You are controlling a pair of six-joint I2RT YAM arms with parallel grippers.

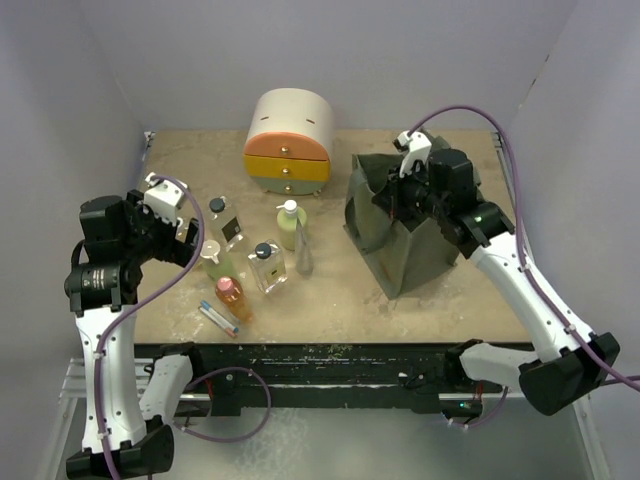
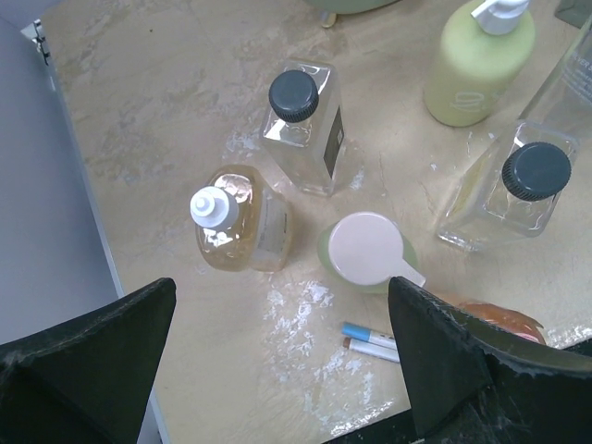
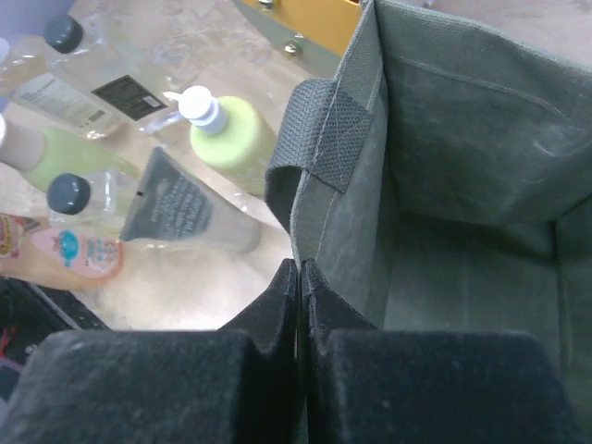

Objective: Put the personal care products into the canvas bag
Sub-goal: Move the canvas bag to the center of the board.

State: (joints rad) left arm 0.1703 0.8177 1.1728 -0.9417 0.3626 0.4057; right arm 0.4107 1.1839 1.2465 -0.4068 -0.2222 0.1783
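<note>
Right gripper (image 3: pixel 301 277) was clenched on the bag (image 1: pixel 395 255) rim, at the desk's right side. Left gripper (image 2: pixel 282 301) hung released over the bottles (image 2: pixel 298 129) at left. The thin canvas could slip free, or a tug could topple the bag.

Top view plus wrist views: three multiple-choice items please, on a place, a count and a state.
1. In the top view, the bag stands: A right of the bottles; B left of them; C among them.
2. Bottles with black caps: A one; B two; C four.
3. The left tool is: A open above the bottles; B shut on a bottle; C inside the bag.
Answers: 1 A, every bottle lies to its left; 2 B, two show under the left wrist; 3 A, jaws wide apart over them.
</note>
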